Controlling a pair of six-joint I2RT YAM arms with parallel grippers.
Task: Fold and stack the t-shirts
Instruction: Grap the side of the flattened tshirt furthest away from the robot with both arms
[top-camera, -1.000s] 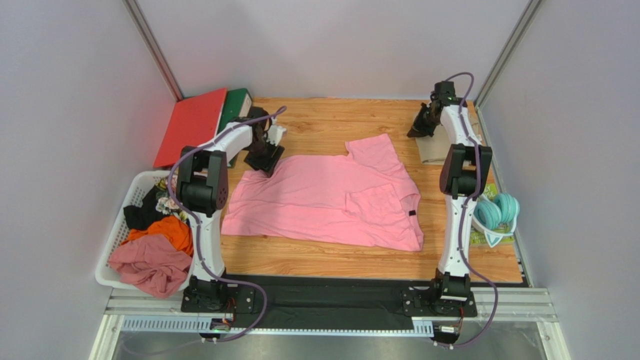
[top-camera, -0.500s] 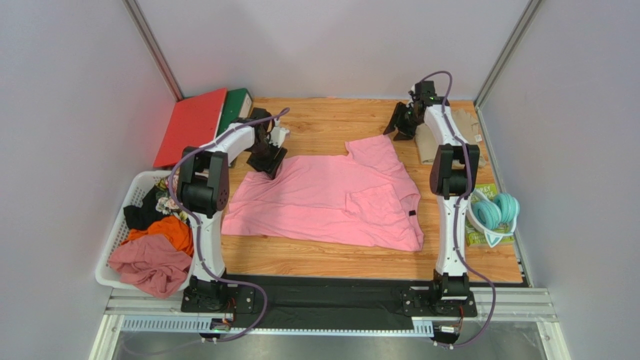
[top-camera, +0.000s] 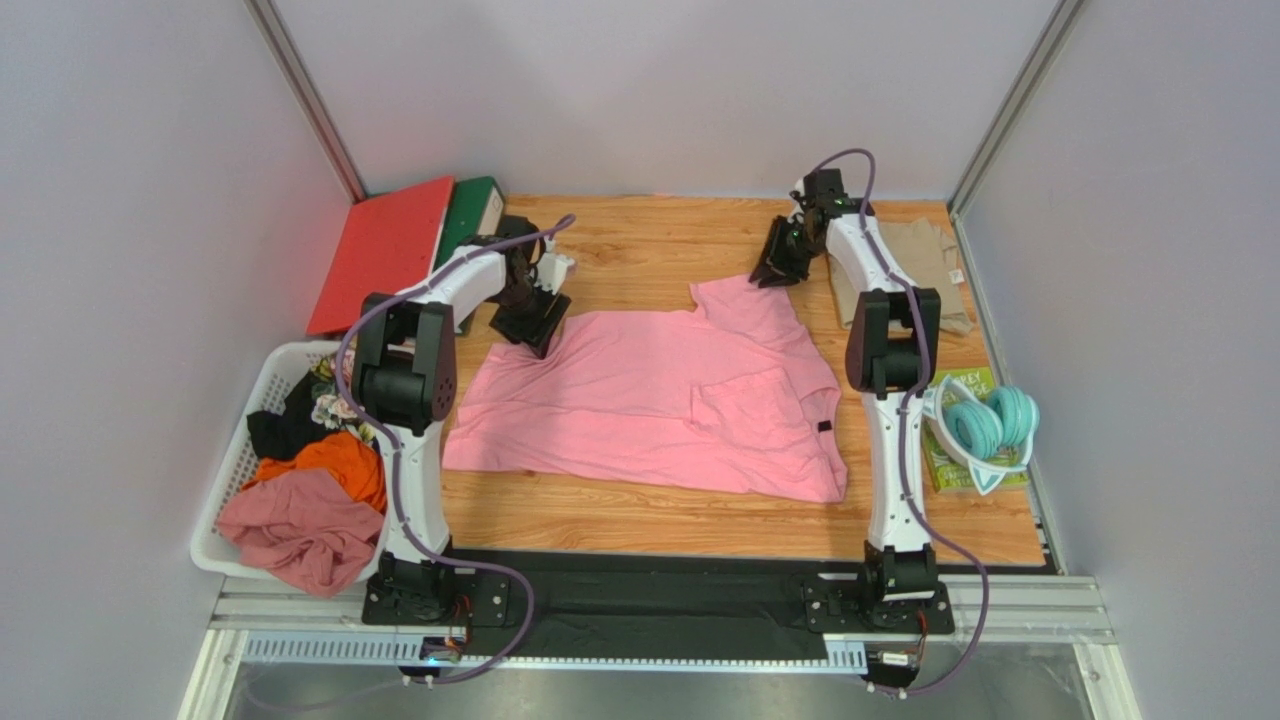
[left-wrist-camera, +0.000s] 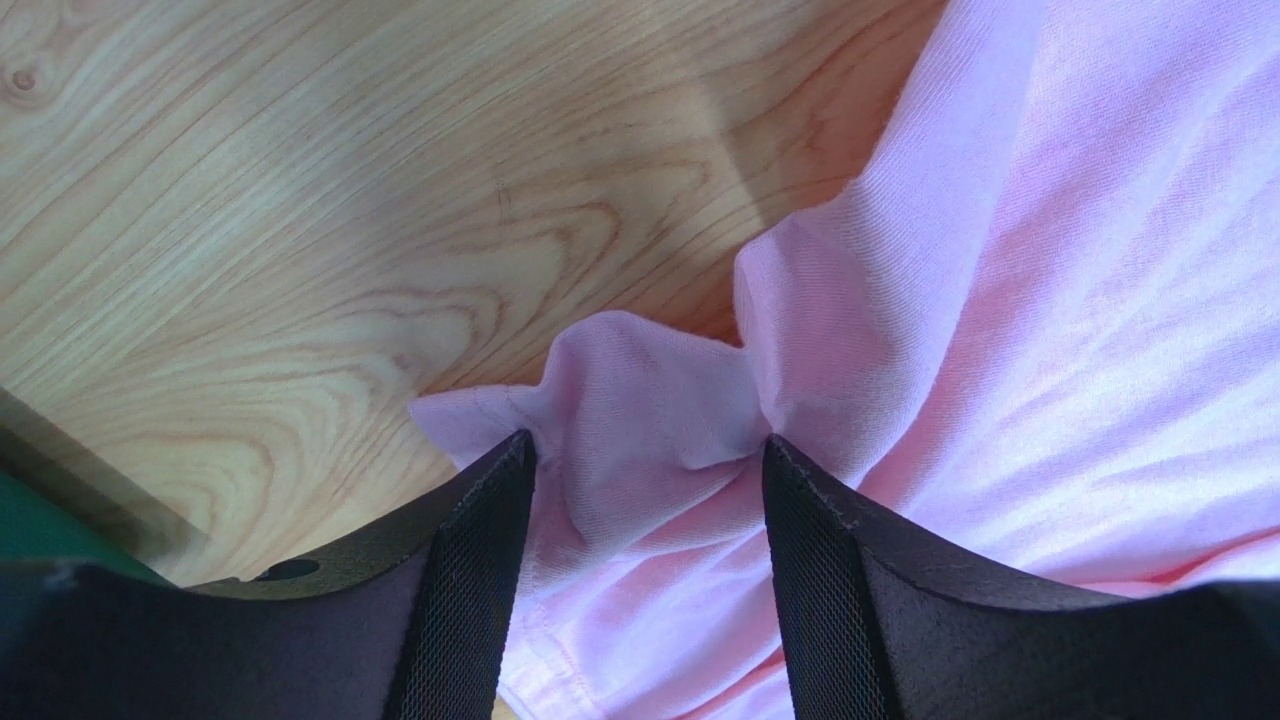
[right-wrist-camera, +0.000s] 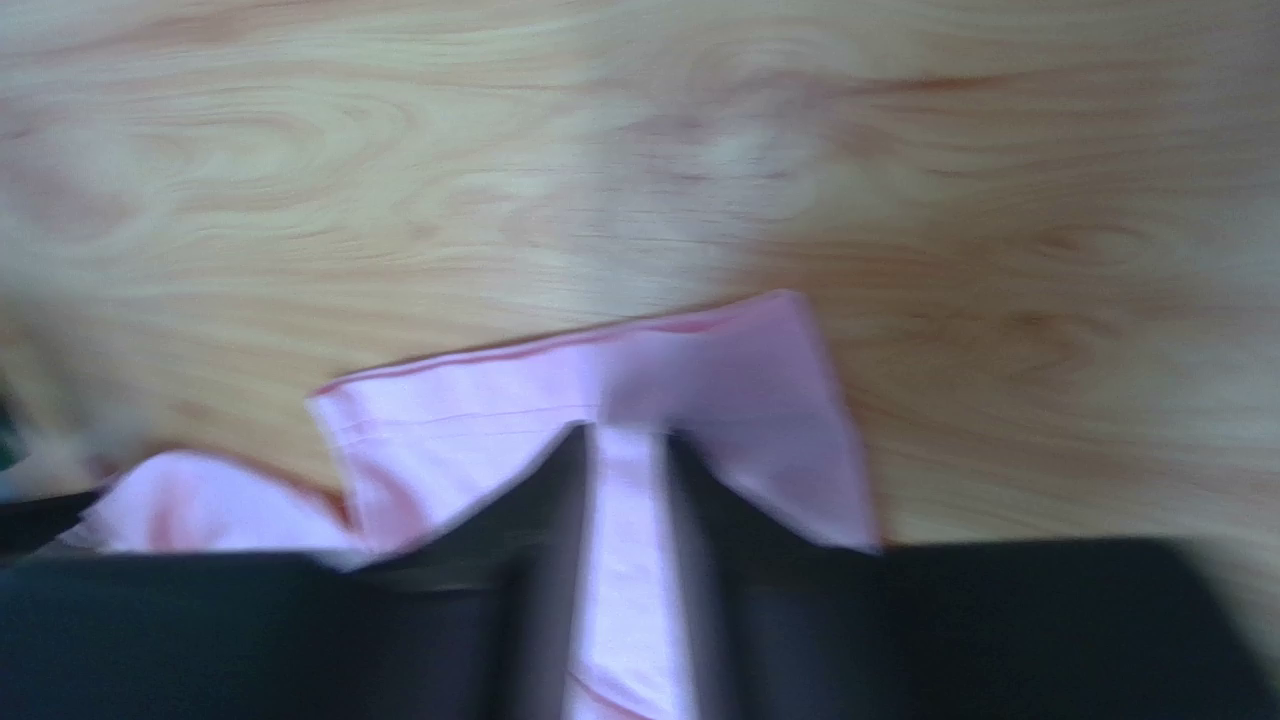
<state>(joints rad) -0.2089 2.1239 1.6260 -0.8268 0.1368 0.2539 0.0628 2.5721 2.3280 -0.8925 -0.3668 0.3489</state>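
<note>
Khaki-beige t-shirt (top-camera: 902, 270) folded at far right. Pink t-shirt (top-camera: 661, 393) unfolded on tabletop (top-camera: 646, 518). Left gripper (left-wrist-camera: 643, 495) wide around corner bunch; right gripper (right-wrist-camera: 624, 495) narrow over sleeve.

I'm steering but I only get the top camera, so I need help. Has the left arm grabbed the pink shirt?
Observer: No. In the left wrist view the left jaws stand apart, with a bunched corner of the pink t-shirt sitting between them.
Operator: Is that corner flat?
Observer: No, it puckers into a small hump, right beside bare wooden table.
Operator: What about the right arm?
Observer: The right wrist view is blurred, but it shows the right jaws over the sleeve edge, with a strip of pink in the narrow gap between them. I cannot tell if they are pinching it.
</note>
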